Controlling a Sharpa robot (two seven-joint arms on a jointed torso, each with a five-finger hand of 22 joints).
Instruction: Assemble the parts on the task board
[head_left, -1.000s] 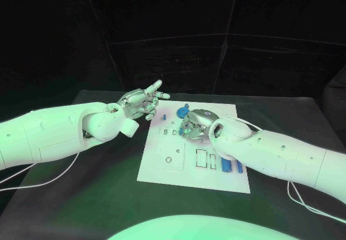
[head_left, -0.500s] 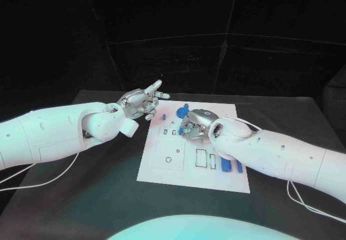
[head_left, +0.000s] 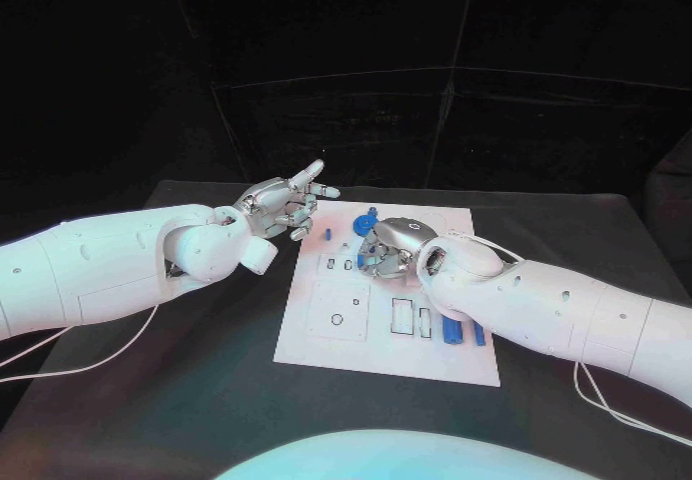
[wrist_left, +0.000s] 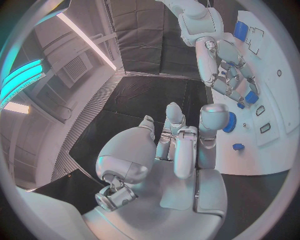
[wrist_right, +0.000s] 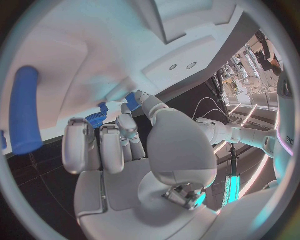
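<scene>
From the head view, the white board (head_left: 387, 340) lies mid-table. The left hand (head_left: 283, 205) hovers off its far left corner, fingers loosely spread, holding nothing. The right hand (head_left: 389, 245) rests fingers-down on the board's far half, a blue gear (head_left: 365, 220) just beyond it.

In the left wrist view, the right hand (wrist_left: 228, 70) curls over small blue pieces (wrist_left: 251, 97); whether it grips one, I cannot tell.

In the right wrist view, a blue bar (wrist_right: 24, 116) lies beside the fingers (wrist_right: 112, 145).

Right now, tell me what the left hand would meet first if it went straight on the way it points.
Probably nothing: the left hand points up past the task board toward the dark backdrop. Depth is unclear.
</scene>
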